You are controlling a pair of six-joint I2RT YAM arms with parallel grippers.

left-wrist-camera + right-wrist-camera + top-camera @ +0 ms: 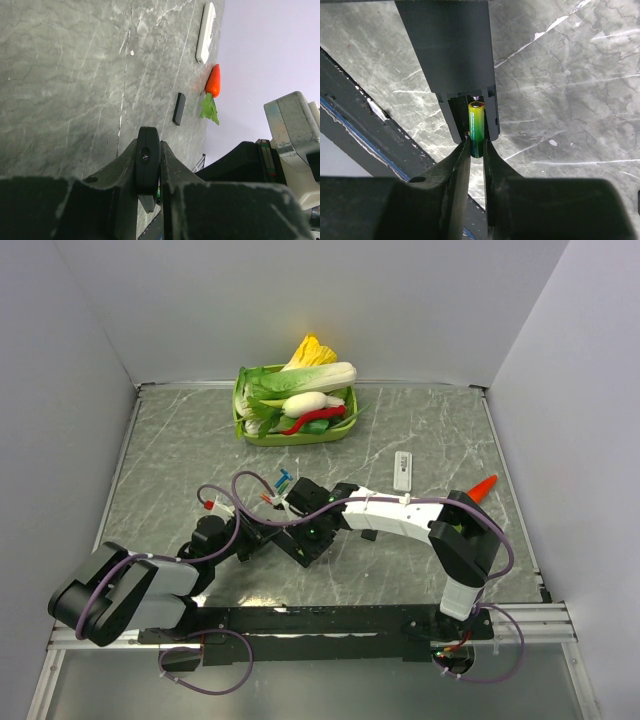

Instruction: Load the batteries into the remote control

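My left gripper [148, 152] is shut on a black remote control [147, 162], held on edge above the table. In the right wrist view the black remote [451, 50] shows its open battery bay. My right gripper [476, 146] is shut on a green-yellow battery [476, 125], whose far end sits inside that bay. In the top view the two grippers meet at mid-table, left [298, 540] and right [306, 503]. A blue battery [284, 479] and a red battery [268, 498] lie just behind them.
A white remote [402, 471] lies right of centre, also in the left wrist view [205, 32]. A toy carrot [483, 487] lies at the right edge. A small black cover [179, 108] lies on the table. A green basket [252, 431] of vegetables stands at the back.
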